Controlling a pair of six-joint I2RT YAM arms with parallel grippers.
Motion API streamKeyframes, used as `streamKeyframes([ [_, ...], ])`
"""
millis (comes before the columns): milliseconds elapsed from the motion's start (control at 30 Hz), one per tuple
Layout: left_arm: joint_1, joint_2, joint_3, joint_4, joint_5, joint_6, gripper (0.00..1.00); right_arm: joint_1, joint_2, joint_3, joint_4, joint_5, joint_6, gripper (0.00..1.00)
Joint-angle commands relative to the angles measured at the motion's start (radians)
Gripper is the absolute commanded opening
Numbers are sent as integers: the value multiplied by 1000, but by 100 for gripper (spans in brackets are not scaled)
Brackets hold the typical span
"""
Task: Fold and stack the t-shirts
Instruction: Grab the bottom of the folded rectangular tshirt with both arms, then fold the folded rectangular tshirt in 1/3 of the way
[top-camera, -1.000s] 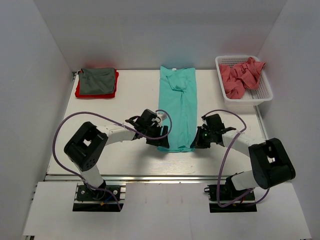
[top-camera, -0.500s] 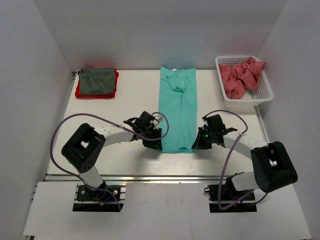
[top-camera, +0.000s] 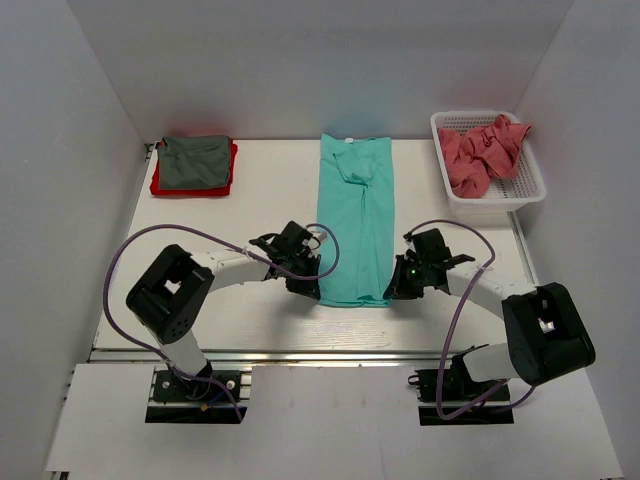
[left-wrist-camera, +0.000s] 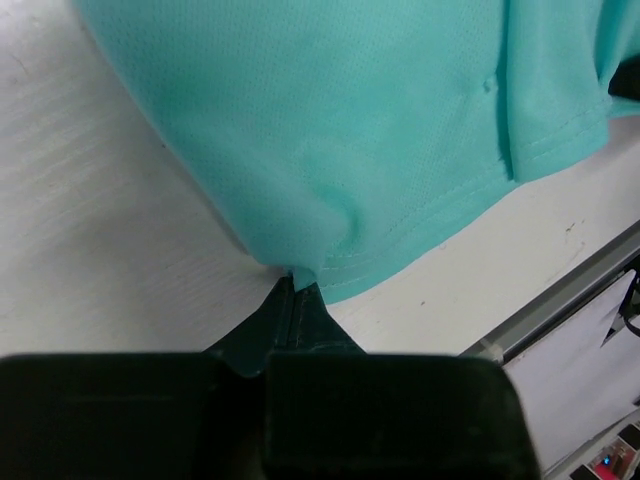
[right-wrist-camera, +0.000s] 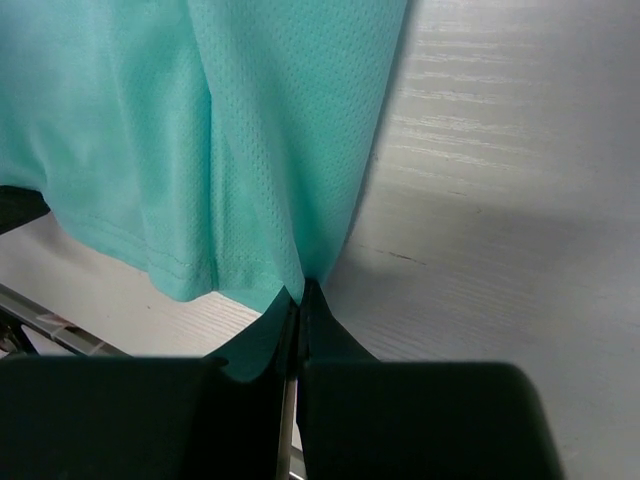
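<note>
A teal-green t-shirt (top-camera: 358, 215) lies folded into a long strip down the middle of the table, collar at the far end. My left gripper (top-camera: 314, 289) is shut on its near left hem corner (left-wrist-camera: 300, 270). On the other side, my right gripper (top-camera: 391, 290) is shut on the near right hem corner (right-wrist-camera: 300, 285). A dark grey t-shirt (top-camera: 195, 160) lies folded on top of a bright red one (top-camera: 190, 187) at the far left. Salmon-pink t-shirts (top-camera: 483, 150) are heaped in the basket.
A white mesh basket (top-camera: 530, 185) stands at the far right corner. White walls close in the table on three sides. The table's near edge and metal rail (left-wrist-camera: 570, 290) run just beyond the teal hem.
My left gripper has closed on the teal shirt's near left hem corner. The right gripper has stayed shut on the right corner.
</note>
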Motion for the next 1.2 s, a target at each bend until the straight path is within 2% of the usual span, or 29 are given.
streamKeyframes([
  [0,-3,-69,46,10,-36,26,0,3,-26,84,-46,4,-43,0],
  [133,19,-113,80,37,-59,15,0,0,-19,155,-57,51,-42,0],
  [233,19,-90,144,30,-124,15,0,1,23,274,-96,83,-47,0],
  [533,86,46,468,-92,-258,15,0,-28,178,552,-185,217,-31,0],
  [767,166,230,695,-124,-226,24,0,-79,350,790,-231,251,-34,0],
  [1167,275,477,1000,-38,-108,75,0,-157,635,1142,-228,148,-80,0],
])
